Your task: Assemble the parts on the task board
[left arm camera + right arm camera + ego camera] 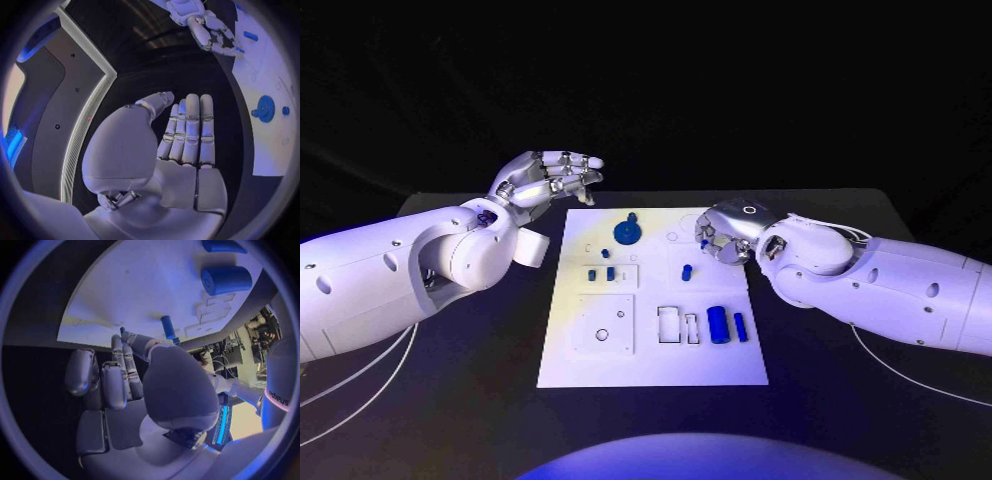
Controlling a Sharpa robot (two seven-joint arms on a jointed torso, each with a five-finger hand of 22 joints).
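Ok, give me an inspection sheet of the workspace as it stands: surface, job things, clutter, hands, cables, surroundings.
Surface: black table, task board lying flat mid-table.
Job's things: blue gear at the board's far end; small blue pegs mid-board; one peg near the right hand; two blue cylinders at the board's near right.
Clutter: nothing seen.
Hands: left hand raised beyond the board's far left corner, fingers apart, holding nothing; right hand over the board's right edge, fingers curled, a small blue peg in it.
Cables: white cables trailing under both arms.
Surroundings: dark backdrop.
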